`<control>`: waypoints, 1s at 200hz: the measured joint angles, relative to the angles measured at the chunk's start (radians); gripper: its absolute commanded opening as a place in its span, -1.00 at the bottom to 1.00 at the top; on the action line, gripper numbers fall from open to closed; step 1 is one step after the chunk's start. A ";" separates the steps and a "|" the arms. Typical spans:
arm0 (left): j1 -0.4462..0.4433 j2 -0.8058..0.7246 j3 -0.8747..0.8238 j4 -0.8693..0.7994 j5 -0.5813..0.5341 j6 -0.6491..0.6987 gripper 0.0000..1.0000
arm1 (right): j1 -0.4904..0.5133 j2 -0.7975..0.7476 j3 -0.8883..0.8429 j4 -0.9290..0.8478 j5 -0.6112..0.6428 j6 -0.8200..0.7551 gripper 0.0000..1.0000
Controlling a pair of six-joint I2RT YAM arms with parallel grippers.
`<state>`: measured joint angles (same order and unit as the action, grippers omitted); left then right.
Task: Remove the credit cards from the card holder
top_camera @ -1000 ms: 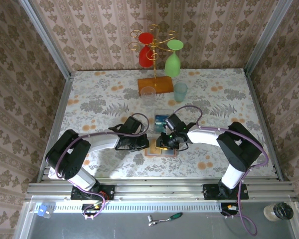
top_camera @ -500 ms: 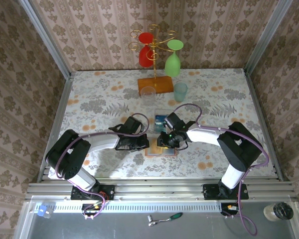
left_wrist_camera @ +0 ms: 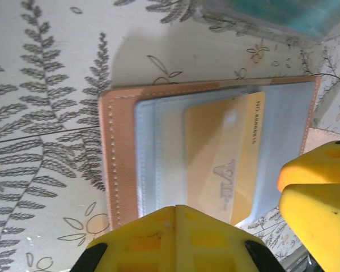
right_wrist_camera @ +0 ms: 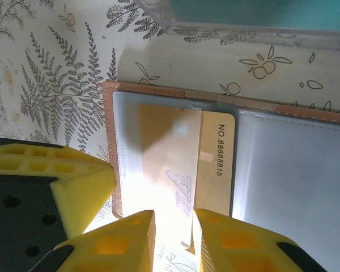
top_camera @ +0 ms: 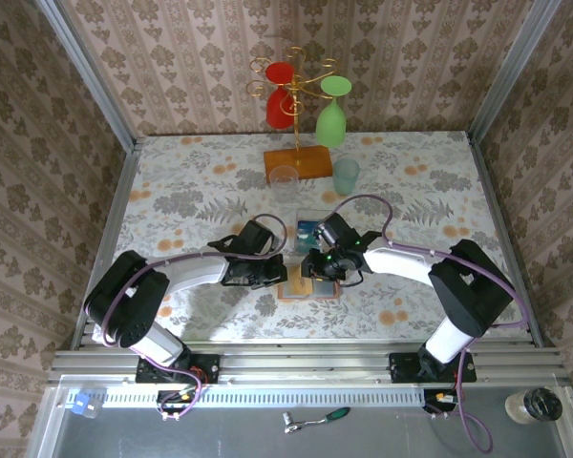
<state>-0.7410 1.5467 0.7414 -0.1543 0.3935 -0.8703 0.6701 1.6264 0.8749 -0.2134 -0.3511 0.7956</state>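
The card holder [top_camera: 308, 289] lies open on the table between my grippers, salmon edge [left_wrist_camera: 116, 147] and blue-grey pockets [right_wrist_camera: 283, 170] up. A tan-orange credit card [right_wrist_camera: 218, 164] marked NO.88888815 sticks partly out of a pocket [left_wrist_camera: 221, 164]. My left gripper [top_camera: 279, 277] is shut, its tips [left_wrist_camera: 177, 208] over the holder's left part. My right gripper [top_camera: 315, 270] is open, its fingers [right_wrist_camera: 174, 221] straddling the card's near edge without closing on it. Each wrist view catches the other gripper's yellow finger, the right one [left_wrist_camera: 317, 192] and the left one [right_wrist_camera: 56, 181].
A clear plastic box [top_camera: 312, 227] with teal cards inside stands just beyond the holder [right_wrist_camera: 243, 14]. Farther back are a clear glass [top_camera: 284, 178], a teal cup [top_camera: 346, 176] and an orange rack base [top_camera: 298, 160] with a red and a green glass hanging.
My right gripper has shifted slightly over the holder and its wrist has turned a little. The left gripper and the holder have stayed put.
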 measured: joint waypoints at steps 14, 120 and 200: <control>-0.005 0.000 0.009 0.000 0.000 0.000 -0.94 | -0.005 -0.002 -0.008 0.002 0.000 0.000 -0.50; -0.024 0.069 0.031 0.017 -0.001 -0.001 -0.97 | -0.037 -0.001 -0.041 0.032 -0.032 0.019 -0.45; -0.024 0.076 0.031 0.032 -0.001 -0.001 -0.98 | -0.044 0.030 -0.047 0.056 -0.046 0.019 -0.44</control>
<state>-0.7654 1.6226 0.7719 -0.1219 0.3927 -0.8711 0.6262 1.6566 0.8280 -0.1577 -0.3973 0.8146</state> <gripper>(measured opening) 0.050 0.277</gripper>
